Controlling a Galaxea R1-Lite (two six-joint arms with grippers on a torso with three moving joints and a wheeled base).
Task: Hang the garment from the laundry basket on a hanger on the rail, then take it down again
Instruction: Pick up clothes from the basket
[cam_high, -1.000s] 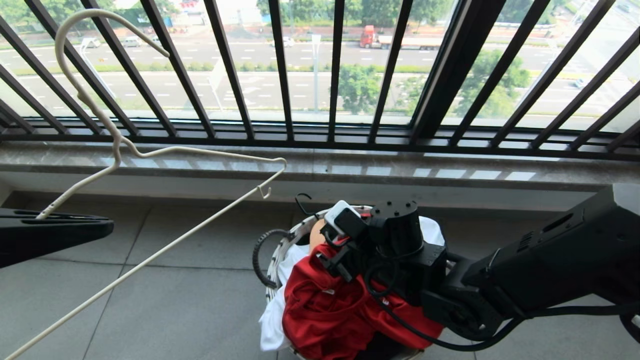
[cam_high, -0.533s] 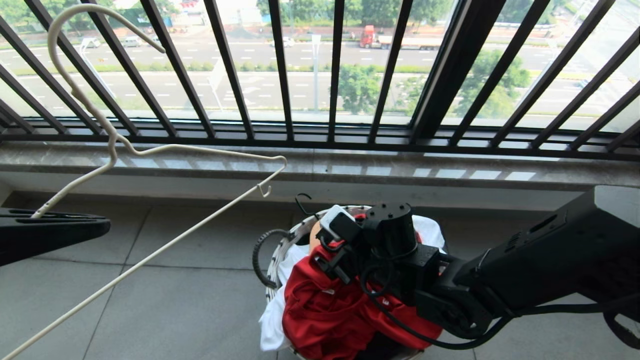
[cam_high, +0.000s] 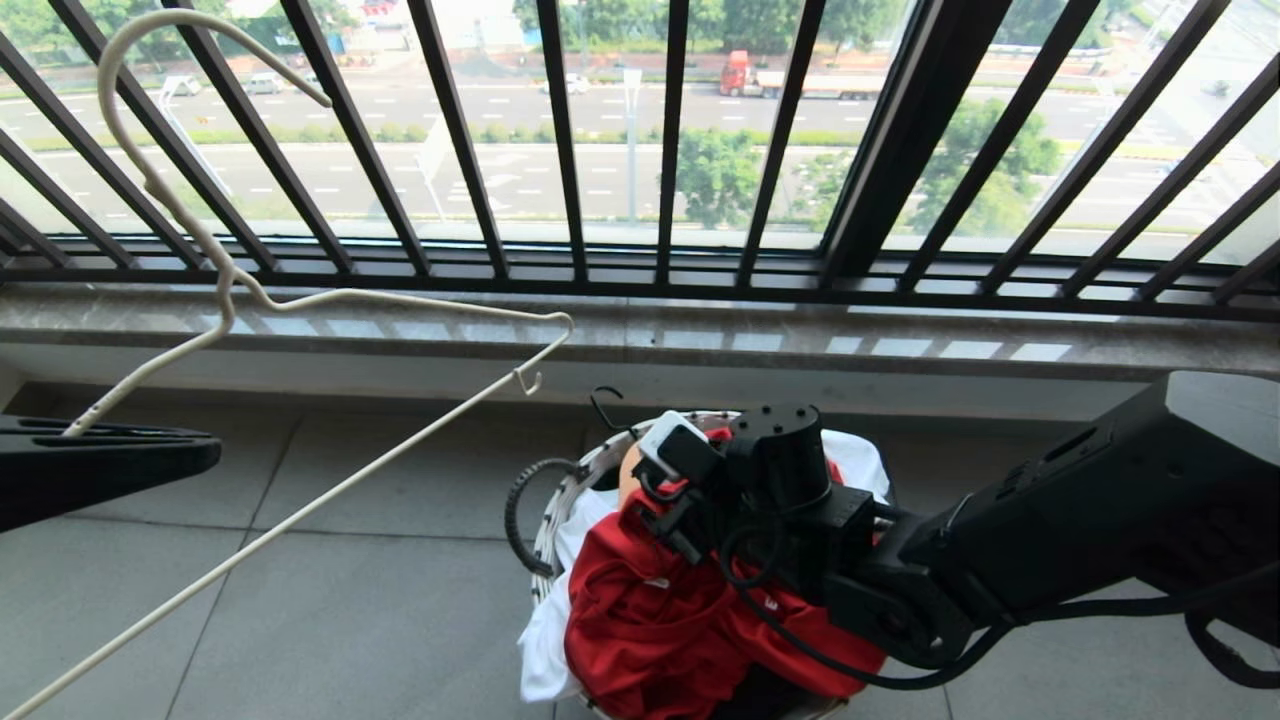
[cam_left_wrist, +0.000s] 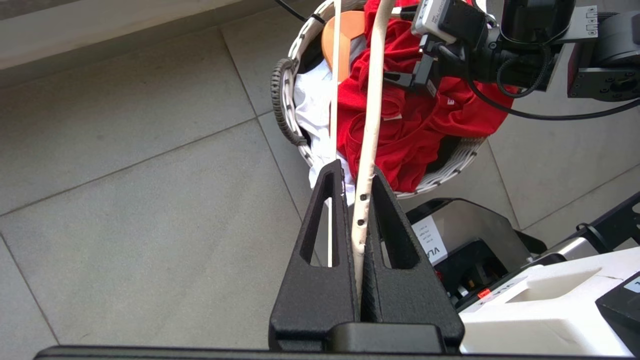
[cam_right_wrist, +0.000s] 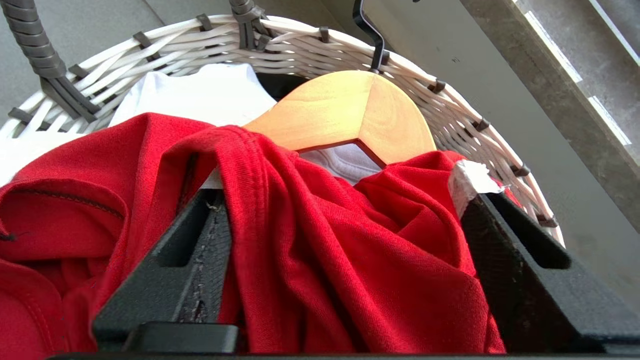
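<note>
Your right end effector (cam_right_wrist: 345, 250) stood spread around the red garment (cam_high: 660, 620) in the laundry basket (cam_high: 560, 500), ready to pinch it; your left end effector (cam_left_wrist: 356, 200) clenched the hanger (cam_high: 300, 300), holding it ready.

Hanger's (cam_high: 300, 400) lower end beyond frame edge

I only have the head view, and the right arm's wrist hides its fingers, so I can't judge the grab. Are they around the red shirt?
Observer: Yes. The right wrist view shows the right gripper open, one finger on either side of a raised fold of the red shirt in the basket.
Operator: Does the left one truly have the white hanger?
Observer: The left wrist view shows the left gripper shut on the white hanger, its wire pinched between the fingers.
</note>
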